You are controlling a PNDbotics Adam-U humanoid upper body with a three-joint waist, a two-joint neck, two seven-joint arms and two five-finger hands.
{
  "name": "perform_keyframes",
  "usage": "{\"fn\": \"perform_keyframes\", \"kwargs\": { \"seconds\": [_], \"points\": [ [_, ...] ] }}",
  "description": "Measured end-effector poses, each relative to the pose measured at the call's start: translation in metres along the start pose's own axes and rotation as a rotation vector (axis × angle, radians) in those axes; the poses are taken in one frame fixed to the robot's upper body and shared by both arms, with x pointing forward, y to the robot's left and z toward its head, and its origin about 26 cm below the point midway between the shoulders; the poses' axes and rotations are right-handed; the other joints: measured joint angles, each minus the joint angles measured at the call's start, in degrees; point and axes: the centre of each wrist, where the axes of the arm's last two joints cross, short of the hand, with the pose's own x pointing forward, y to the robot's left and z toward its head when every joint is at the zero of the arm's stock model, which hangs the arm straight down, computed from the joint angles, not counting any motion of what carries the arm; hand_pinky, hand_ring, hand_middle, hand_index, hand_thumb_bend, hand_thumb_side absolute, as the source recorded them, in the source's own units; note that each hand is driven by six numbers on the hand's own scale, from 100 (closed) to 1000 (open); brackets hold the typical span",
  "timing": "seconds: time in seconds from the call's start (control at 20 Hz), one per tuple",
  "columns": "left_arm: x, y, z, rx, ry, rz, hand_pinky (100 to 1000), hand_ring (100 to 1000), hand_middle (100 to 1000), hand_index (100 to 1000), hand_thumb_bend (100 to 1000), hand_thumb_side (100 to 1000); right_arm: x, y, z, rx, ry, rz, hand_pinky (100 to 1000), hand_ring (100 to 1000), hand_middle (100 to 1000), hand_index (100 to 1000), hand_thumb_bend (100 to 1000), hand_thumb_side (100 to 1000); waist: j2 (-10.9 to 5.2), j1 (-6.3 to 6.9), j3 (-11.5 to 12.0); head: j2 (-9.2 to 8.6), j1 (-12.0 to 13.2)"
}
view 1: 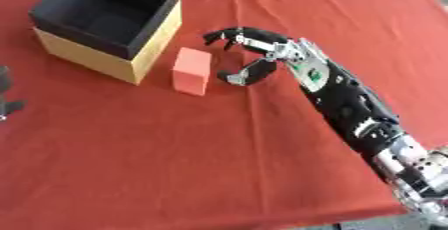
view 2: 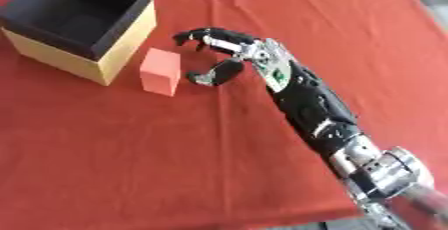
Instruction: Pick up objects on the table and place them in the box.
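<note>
Block (view 1: 192,71): orange, upright on red-covered counter (view 1: 175,164), just beside box | box (view 1: 109,21): open, black inside, tan walls, far left | right robot hand (view 1: 254,56): just right of block, not touching, fingers and thumb spread wide, holding nothing | left robot hand (view 1: 7,96): dark shape at left edge, fingers cannot tell

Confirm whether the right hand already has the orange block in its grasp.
No: the right hand sits open beside the orange block, with red cloth showing between its fingers and the block.
</note>
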Motion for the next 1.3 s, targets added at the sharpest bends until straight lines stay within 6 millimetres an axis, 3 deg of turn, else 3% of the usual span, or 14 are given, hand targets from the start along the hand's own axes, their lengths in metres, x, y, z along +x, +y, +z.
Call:
{"fn": "perform_keyframes", "kwargs": {
  "seconds": [0.2,0.25,0.3,0.85,1.3],
  "points": [
    [0.0,0.0,0.0,0.0,0.0,0.0,883,1000,936,917,100,416,0.001,-0.002,-0.001,0.01,-0.009,0.015,787,1000,883,1000,259,406,-0.15,-0.07,-0.04,0.01,-0.03],
    [0.0,0.0,0.0,0.0,0.0,0.001,882,1000,935,917,100,418,0.003,-0.003,-0.002,0.011,-0.014,0.02,787,1000,884,1000,263,449,-0.24,-0.08,-0.1,0.01,-0.03],
    [0.0,0.0,0.0,-0.001,-0.001,0.002,880,1000,935,916,100,412,0.004,-0.004,-0.003,0.013,-0.018,0.026,787,1000,885,1000,260,407,-0.35,-0.1,-0.12,0.04,-0.03],
    [0.005,-0.001,0.0,-0.001,-0.027,0.022,886,1000,929,912,100,388,0.016,-0.019,-0.013,0.027,-0.059,0.073,790,1000,887,1000,257,396,-1.78,-0.34,0.86,0.15,-0.27],
    [0.006,-0.001,0.003,0.012,-0.035,0.039,807,1000,917,910,100,384,0.018,-0.021,-0.015,0.053,-0.057,0.077,790,1000,890,1000,258,408,-2.58,-0.37,1.33,0.19,-0.75]
  ]
}}
